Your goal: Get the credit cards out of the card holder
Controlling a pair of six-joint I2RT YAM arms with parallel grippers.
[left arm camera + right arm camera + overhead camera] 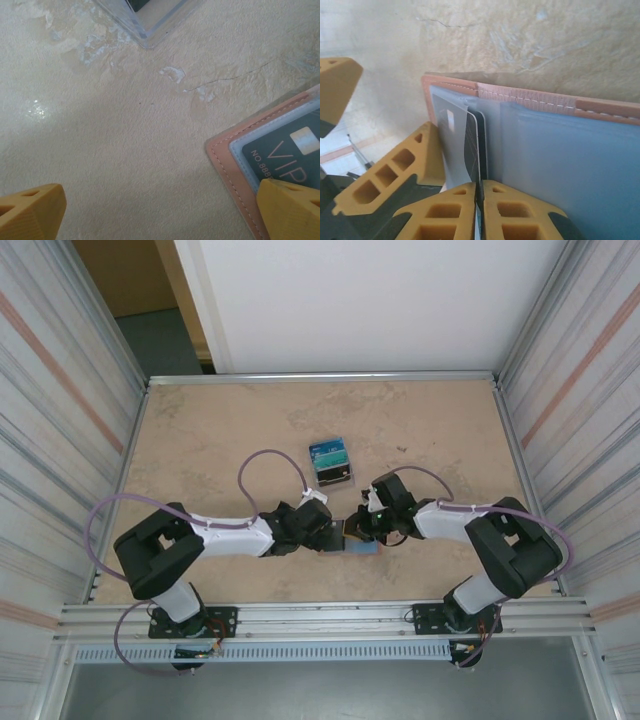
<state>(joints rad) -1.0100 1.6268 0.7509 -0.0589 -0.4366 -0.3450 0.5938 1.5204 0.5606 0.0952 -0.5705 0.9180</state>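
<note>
Pinching the long edge of a thin, dark plastic credit card [472,147], my right gripper [480,187] is clenched on it, the two yellow fingers pressed together with only the card between them. The card stands partly in its slot in the small tan leather bifold card holder [560,165], which lies open on the table with its pale blue-grey inner panels facing up and its stitched edge away from me. From above, the card holder [362,545] sits near the front edge, between my two wrists.

My left gripper [160,200] is spread wide and grasps nothing. One of its yellow fingertips [287,212] rests on the holder's left panel, over a dark teal card with VIP lettering [285,155] in a clear pocket. I cannot tell whether that is the card I pinch or a second one. The other fingertip is over bare table, apart from the holder.

I judge the step in hand to be the pull-out: the grip is made and the card is not yet free. The next move calls for a straight draw along the slot while my left finger pins the leather so the holder does not slide.

Further back stands a small grey clear-plastic stand [331,472] holding blue and teal cards [328,451], well apart on the mottled beige tabletop [220,440].
</note>
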